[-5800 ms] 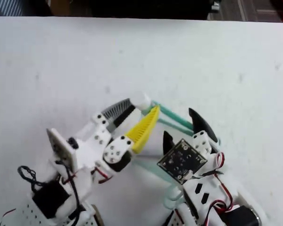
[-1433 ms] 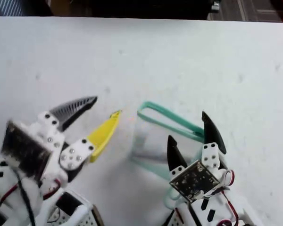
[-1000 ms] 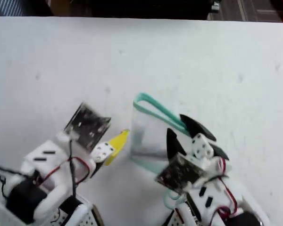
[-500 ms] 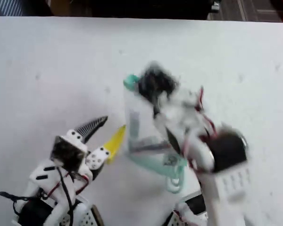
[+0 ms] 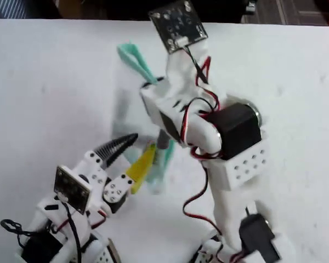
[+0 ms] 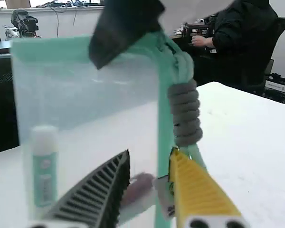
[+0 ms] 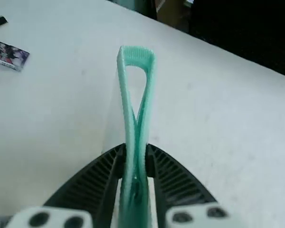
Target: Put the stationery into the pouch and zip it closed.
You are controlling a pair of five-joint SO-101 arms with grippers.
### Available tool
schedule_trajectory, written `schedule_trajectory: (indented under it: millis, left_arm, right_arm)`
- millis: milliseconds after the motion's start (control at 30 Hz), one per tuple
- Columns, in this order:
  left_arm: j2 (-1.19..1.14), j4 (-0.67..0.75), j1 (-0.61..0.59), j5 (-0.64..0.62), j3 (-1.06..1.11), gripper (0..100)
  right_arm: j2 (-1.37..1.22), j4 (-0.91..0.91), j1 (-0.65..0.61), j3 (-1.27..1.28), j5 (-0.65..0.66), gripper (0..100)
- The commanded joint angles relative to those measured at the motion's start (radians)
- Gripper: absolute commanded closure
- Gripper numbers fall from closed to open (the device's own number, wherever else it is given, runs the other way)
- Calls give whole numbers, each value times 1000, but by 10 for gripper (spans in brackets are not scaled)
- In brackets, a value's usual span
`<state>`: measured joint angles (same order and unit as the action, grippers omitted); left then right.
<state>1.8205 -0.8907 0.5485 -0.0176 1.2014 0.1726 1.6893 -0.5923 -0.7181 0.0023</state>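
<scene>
Zipping step, I'd say. Right tool (image 7: 135,156) clamped on pouch (image 6: 85,104) top edge; left tool (image 6: 149,161) apart, next needs grey zip pull (image 6: 184,114).

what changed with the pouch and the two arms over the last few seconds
The right gripper closed its jaws on the pouch's teal edge and lifted it off the table, swinging it up and away, so it now hangs upright. The left gripper stayed low in much the same spot, jaws open, now beside the pouch's lower end.
</scene>
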Motion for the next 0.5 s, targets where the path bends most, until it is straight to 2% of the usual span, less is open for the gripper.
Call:
schedule_trajectory:
  millis: [0, 200, 367, 467]
  left_arm:
    - [2, 20, 30, -3, -6, 842]
    - [1, 46, 8, 0, 9, 844]
    - [2, 143, -148, -6, 97, 845]
    - [2, 133, -179, -5, 104, 845]
  right_arm:
    - [-67, 18, -28, -133, -20, 982]
    - [-124, 22, -67, -149, -32, 982]
    - [-94, 28, -107, -143, -32, 982]
    - [-73, 28, -130, -143, -32, 982]
